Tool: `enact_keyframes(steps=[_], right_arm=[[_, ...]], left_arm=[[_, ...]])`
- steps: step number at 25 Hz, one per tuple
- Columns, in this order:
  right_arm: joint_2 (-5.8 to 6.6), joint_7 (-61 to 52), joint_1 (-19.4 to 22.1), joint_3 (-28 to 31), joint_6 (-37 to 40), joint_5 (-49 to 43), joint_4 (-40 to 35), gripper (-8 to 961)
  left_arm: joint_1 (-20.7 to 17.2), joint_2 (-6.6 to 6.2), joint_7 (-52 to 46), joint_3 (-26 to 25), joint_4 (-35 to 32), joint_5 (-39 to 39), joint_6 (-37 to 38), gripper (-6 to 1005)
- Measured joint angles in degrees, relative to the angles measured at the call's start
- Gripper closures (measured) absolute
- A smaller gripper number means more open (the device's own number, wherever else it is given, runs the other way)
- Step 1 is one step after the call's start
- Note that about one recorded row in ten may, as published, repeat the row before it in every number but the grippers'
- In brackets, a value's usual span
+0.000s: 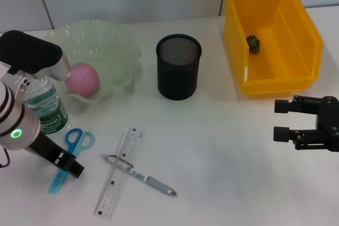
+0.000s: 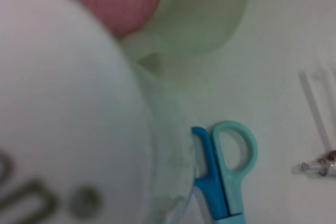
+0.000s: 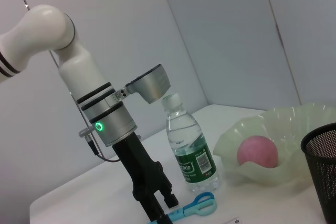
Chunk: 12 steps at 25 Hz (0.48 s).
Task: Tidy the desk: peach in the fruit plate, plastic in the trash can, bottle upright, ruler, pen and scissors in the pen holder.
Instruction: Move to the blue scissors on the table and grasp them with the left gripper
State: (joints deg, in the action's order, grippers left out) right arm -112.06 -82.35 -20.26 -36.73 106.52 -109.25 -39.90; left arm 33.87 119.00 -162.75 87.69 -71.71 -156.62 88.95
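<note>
The bottle [image 1: 46,107] stands upright at the left, its cap under my left wrist. My left gripper [image 1: 71,166] points down just in front of it, open and holding nothing, with its tips over the blue scissors [image 1: 74,144]. The pink peach [image 1: 82,79] lies in the pale green fruit plate [image 1: 119,46]. A clear ruler [image 1: 119,174] lies on the table with the pen [image 1: 151,182] across it. The black mesh pen holder [image 1: 178,67] stands mid-table. The yellow trash can [image 1: 296,19] holds a green plastic scrap [image 1: 253,42]. My right gripper [image 1: 276,120] hovers open at the right.
The right wrist view shows the bottle [image 3: 193,153] beside the left gripper [image 3: 163,205], apart from it, and the scissors [image 3: 191,207] at its foot. White table lies between the pen holder and the right gripper. A wall is close behind.
</note>
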Motion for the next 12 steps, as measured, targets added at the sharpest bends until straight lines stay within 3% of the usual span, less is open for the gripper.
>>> enact_keyframes(steps=[12], right_arm=[[0.0, 0.0, -0.14, 0.0, 0.09, 0.0, 0.0, 148]], left_arm=[[1.27, 0.01, -0.52, -0.06, 1.01, -0.62, 2.2, 293]])
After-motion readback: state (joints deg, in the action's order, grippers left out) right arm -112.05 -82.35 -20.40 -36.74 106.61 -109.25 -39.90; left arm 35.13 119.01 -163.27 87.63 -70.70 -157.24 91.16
